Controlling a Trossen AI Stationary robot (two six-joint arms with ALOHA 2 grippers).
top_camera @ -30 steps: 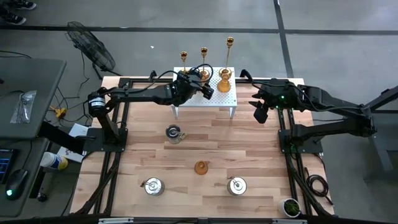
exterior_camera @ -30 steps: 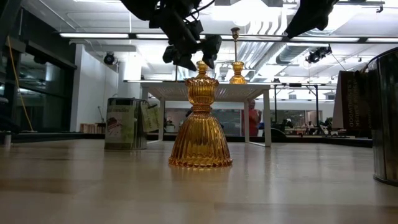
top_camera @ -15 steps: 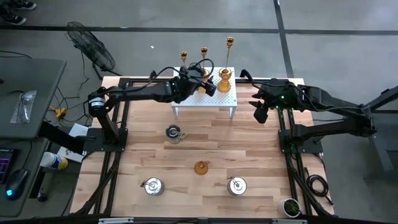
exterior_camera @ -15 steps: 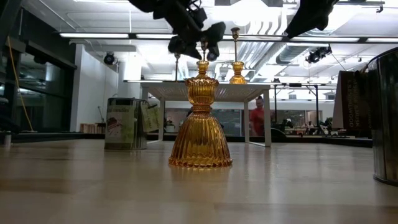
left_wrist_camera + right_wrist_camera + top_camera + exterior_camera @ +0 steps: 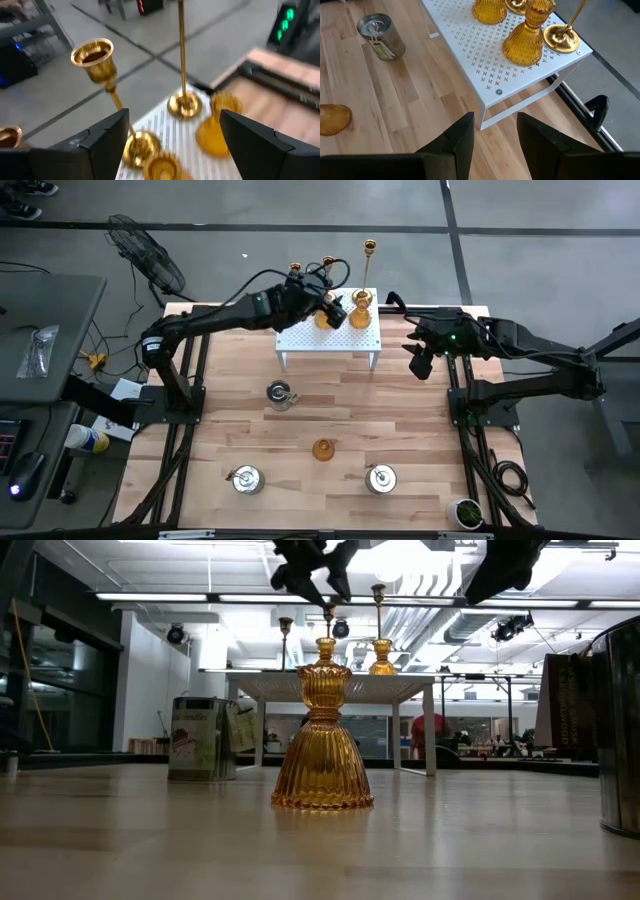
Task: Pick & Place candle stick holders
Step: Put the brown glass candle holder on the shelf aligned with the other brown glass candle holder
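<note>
My left gripper (image 5: 327,302) hovers open and empty above the white rack (image 5: 300,338) at the table's far middle. It also shows in the left wrist view (image 5: 174,132) and at the top of the low view (image 5: 315,562). Three gold candlesticks (image 5: 327,266) stand on their round bases along the rack's far edge. Two amber cups (image 5: 525,36) (image 5: 489,10) stand on the rack. A third amber cup (image 5: 322,448) stands on the table. Three silvery pots (image 5: 280,393) (image 5: 246,478) (image 5: 380,477) stand on the table. My right gripper (image 5: 420,362) waits open beside the rack's right end.
The rack stands on thin legs (image 5: 374,362) over the wood table (image 5: 420,430). Dark frame rails (image 5: 190,380) run along both sides. A small plant pot (image 5: 466,512) sits at the near right corner. People move in the room beyond the table (image 5: 432,735).
My left gripper has risen from just over the rack and gone a little toward the table's far edge. An amber cup that it covered now shows standing on the rack below it. My right arm has kept still.
</note>
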